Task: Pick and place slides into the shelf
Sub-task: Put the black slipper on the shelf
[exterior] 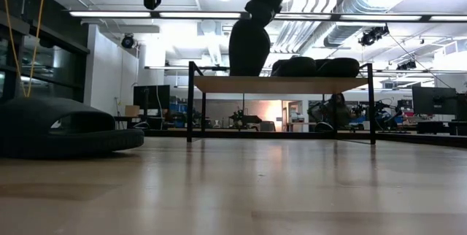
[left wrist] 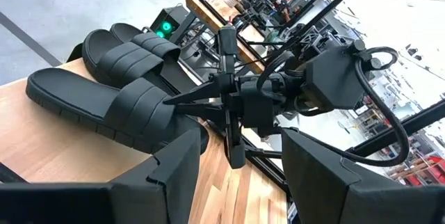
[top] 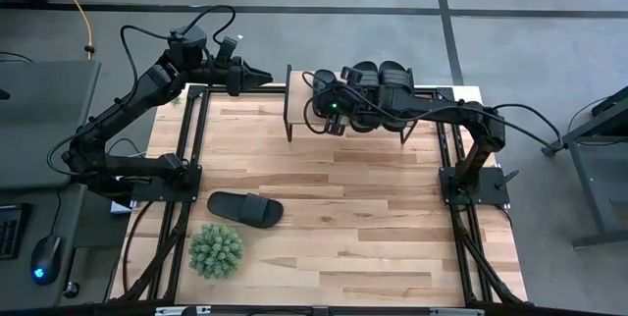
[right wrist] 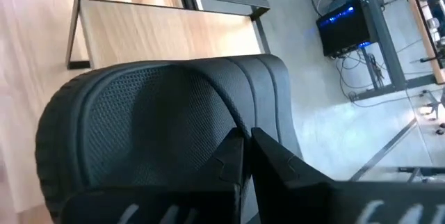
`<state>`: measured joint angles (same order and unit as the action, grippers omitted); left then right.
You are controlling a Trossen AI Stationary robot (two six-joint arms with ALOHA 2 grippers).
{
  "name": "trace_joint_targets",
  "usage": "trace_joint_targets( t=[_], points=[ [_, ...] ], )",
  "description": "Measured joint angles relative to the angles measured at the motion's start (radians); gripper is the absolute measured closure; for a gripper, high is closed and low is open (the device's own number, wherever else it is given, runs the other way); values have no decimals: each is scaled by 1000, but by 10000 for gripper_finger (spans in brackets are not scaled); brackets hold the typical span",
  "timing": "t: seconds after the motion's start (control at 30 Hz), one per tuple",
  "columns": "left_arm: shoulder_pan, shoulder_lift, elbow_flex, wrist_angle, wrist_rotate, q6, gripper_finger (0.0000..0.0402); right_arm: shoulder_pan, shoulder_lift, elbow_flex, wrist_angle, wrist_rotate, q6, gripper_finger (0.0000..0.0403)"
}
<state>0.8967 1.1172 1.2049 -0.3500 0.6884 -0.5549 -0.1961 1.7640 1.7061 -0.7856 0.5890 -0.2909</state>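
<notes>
**Third slide held over the shelf, one left on the table**

The placing step is judged to be in hand. The right gripper (right wrist: 245,156) is seen with its jaws pressed together on the strap of a black ribbed-strap slide sandal (right wrist: 167,113), which hangs just below the jaws, above the low shelf of light wood plank and thin black legs (top: 296,92). Two matching black slides (left wrist: 118,78) are already lying side by side on the plank, just beside the held one. The left gripper (top: 263,78) is held near the shelf's end, its jaws spread and empty.

A fourth black slide (top: 244,208) lies on the wooden tabletop (top: 373,218), well apart from both sets of jaws, near a green spiky plant ball (top: 215,249).

Next, a lowering onto the free plank and a release appear to be called for.
</notes>
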Motion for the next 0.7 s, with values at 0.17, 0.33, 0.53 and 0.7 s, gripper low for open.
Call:
trace_joint_targets(
  t=[0.17, 0.33, 0.53, 0.7],
  points=[
    [0, 0, 0, 0, 1, 0, 215, 0, 20, 0, 22, -25, -49, 403],
    [0, 0, 0, -1, 5, -1, 215, -1, 60, 0, 57, -43, -72, 403],
    [0, 0, 0, -3, 11, -3, 215, -1, 106, 0, 106, -53, -81, 403],
    [0, 0, 0, -5, 11, -3, 215, -1, 117, 0, 141, -68, -75, 403]
  ],
)
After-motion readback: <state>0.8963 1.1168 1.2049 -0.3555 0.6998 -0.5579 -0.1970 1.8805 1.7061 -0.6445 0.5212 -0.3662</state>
